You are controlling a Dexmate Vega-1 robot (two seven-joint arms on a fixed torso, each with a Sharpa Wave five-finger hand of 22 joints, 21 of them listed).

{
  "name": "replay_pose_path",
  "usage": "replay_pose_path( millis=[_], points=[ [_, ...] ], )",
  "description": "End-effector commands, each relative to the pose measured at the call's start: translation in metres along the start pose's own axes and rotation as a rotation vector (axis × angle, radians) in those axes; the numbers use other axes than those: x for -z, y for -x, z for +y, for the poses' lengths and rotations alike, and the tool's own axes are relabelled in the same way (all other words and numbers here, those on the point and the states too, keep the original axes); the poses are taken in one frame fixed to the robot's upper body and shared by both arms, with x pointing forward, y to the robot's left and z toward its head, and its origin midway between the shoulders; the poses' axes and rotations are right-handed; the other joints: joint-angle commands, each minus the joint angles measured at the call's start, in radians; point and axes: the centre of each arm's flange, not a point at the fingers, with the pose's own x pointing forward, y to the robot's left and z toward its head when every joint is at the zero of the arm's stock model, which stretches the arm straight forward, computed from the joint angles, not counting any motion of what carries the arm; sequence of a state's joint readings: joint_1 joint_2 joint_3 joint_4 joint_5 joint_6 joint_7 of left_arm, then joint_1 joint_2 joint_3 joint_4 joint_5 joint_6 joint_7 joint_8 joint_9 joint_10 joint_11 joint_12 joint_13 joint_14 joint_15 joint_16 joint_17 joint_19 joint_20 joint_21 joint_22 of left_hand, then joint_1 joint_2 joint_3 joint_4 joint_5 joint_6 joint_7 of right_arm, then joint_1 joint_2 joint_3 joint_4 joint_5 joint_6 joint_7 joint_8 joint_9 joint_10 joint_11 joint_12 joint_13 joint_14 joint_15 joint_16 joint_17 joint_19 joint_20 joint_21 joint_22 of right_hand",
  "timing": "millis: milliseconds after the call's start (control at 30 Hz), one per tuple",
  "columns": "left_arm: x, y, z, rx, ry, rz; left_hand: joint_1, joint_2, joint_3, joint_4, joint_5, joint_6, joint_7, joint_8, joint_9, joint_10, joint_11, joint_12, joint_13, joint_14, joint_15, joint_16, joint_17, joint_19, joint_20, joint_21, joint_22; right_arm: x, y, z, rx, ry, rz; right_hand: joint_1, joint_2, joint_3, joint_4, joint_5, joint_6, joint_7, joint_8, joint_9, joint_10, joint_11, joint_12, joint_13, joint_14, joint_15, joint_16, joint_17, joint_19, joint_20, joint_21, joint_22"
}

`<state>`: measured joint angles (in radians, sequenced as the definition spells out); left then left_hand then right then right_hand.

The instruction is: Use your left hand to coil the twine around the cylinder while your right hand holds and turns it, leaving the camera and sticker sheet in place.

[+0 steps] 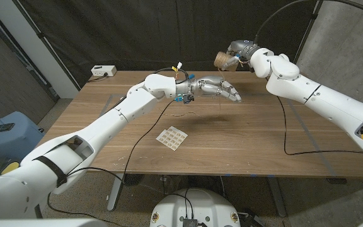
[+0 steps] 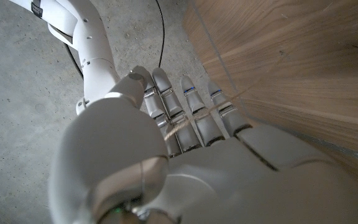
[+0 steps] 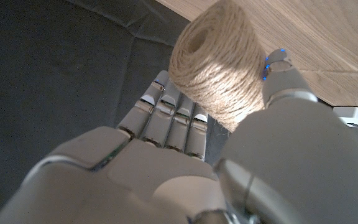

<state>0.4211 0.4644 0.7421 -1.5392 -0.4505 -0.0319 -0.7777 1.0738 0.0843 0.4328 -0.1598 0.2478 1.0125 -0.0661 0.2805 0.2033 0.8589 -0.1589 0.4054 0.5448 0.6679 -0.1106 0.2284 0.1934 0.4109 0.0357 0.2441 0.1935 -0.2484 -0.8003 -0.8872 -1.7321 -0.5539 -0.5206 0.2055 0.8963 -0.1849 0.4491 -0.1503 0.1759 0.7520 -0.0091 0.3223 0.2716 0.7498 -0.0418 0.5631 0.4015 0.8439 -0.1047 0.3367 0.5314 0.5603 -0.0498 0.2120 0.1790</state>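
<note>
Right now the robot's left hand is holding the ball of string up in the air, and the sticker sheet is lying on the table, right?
Not quite. The right hand holds the twine spool up, not the left; the right wrist view shows it gripped. The left hand hovers over the table. The sticker sheet does lie on the table.

Even overhead light, soft shadows, dark backdrop, wrist foregrounds blurred
</note>
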Motion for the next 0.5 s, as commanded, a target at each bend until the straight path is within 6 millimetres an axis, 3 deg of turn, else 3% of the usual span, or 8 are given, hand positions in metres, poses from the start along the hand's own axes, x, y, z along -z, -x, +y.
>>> replay_pose_path(
  millis=[33, 500],
  points=[
    [-0.024, -0.004, -0.005, 0.059, -0.007, -0.051, 0.002, 0.007, -0.005, -0.001, 0.003, 0.000, 0.001, -0.004, 0.002, 0.000, 0.002, -0.003, 0.006, 0.003, 0.005, -0.005, 0.003, 0.007, 0.001, 0.007, 0.001, 0.003, -0.002, -0.001, -0.003, 0.005, 0.011, 0.130, 0.137, -0.004, -0.004, 0.004, 0.071, -0.059, 0.007, 0.004, 0.090, -0.082, 0.007, 0.003, 0.009, -0.123, -0.004, 0.003, 0.006, -0.004, 0.002, 0.003],
    [-0.049, -0.003, -0.003, 0.079, -0.025, -0.099, 0.001, 0.010, -0.007, 0.000, 0.003, 0.002, 0.005, -0.004, 0.002, 0.003, 0.003, -0.005, 0.007, 0.001, 0.009, -0.006, 0.004, 0.004, 0.004, 0.006, 0.001, 0.001, -0.001, 0.013, -0.039, 0.008, 0.008, 0.127, 0.141, -0.007, -0.002, 0.004, 0.072, -0.059, 0.006, 0.004, 0.089, -0.083, 0.006, 0.003, 0.011, -0.122, -0.008, 0.006, 0.006, -0.004, 0.002, 0.003]
  ],
)
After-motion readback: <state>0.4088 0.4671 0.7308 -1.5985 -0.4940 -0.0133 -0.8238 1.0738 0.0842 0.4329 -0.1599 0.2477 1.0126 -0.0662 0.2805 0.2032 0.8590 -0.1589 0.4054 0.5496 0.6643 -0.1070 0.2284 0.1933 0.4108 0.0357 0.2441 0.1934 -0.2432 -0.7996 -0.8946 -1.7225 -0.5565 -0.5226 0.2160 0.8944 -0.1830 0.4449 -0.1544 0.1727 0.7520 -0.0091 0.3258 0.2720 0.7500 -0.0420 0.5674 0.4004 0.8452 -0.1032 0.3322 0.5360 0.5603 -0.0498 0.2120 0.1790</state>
